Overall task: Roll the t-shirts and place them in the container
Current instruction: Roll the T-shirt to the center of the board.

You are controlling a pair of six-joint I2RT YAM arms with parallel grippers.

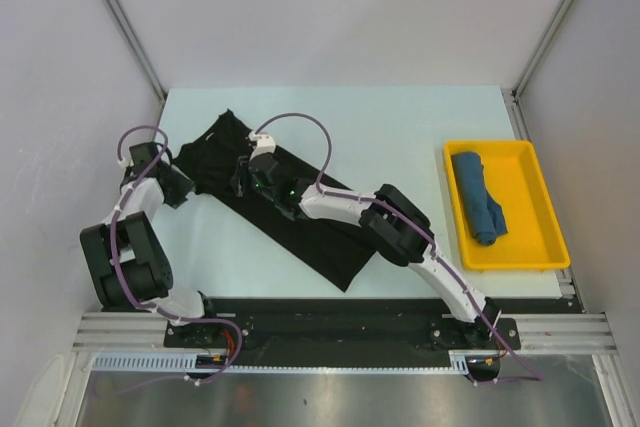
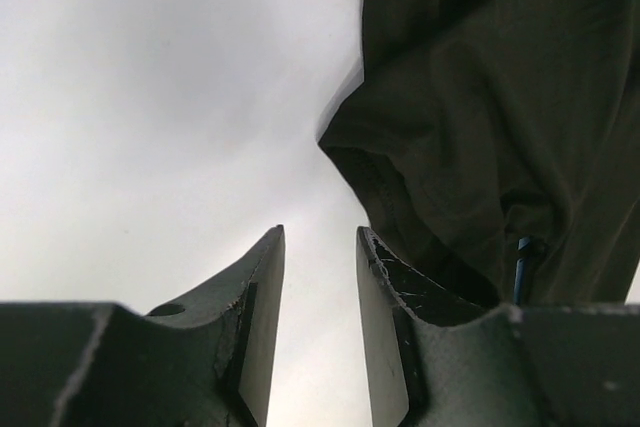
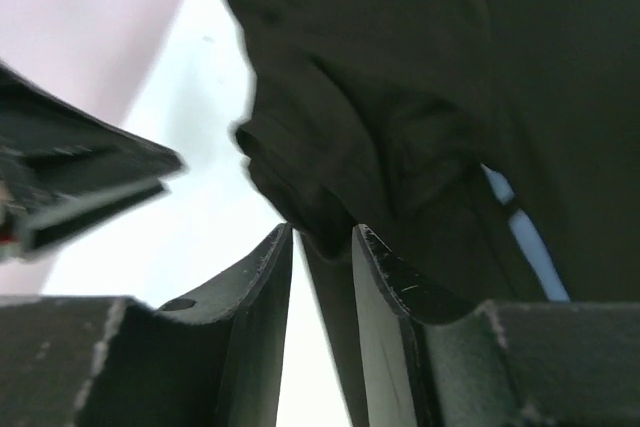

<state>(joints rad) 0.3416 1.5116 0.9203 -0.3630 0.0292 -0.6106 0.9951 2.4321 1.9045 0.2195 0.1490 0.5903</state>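
Observation:
The black t-shirt point(image 1: 330, 247) lies folded into a long strip, running diagonally from the far left to the near middle of the table. My left gripper point(image 1: 190, 187) sits at the strip's left edge, open and empty point(image 2: 320, 232), with the black cloth point(image 2: 480, 127) just right of its fingers. My right gripper point(image 1: 243, 175) is on the strip's upper part, open point(image 3: 322, 229), with an edge of the black cloth point(image 3: 400, 77) reaching into the gap between its fingers. A bit of blue print point(image 3: 522, 235) shows there. The teal-blue t-shirt point(image 1: 478, 197) lies rolled in the tray.
A yellow tray point(image 1: 515, 265) stands at the right side of the pale table point(image 1: 400, 127). Grey walls close in the left, far and right sides. The arm bases and a black rail run along the near edge.

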